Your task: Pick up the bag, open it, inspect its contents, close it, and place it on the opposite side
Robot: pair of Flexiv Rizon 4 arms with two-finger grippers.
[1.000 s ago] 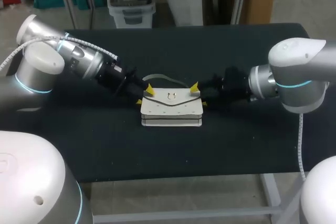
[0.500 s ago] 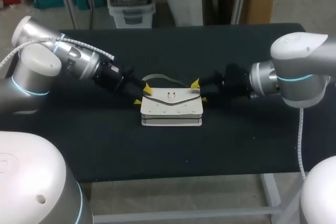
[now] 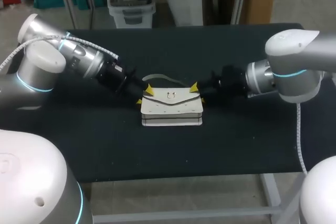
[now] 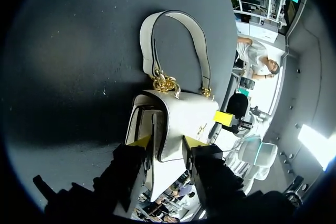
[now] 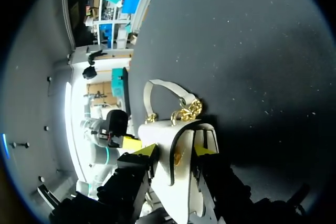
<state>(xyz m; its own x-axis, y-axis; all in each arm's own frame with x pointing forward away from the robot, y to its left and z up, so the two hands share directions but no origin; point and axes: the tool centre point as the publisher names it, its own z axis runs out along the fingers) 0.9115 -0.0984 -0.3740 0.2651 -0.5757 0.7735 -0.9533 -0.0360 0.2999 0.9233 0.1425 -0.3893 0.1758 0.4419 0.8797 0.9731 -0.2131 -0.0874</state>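
While shut, bag (image 3: pixel 171 107) hides contents.

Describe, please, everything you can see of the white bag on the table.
The bag is a white leather-like handbag with a pointed front flap, a gold clasp, and a curved handle joined by gold chain links. It lies flat, closed, on the table. The left gripper and right gripper straddle its ends; firm contact is unclear.
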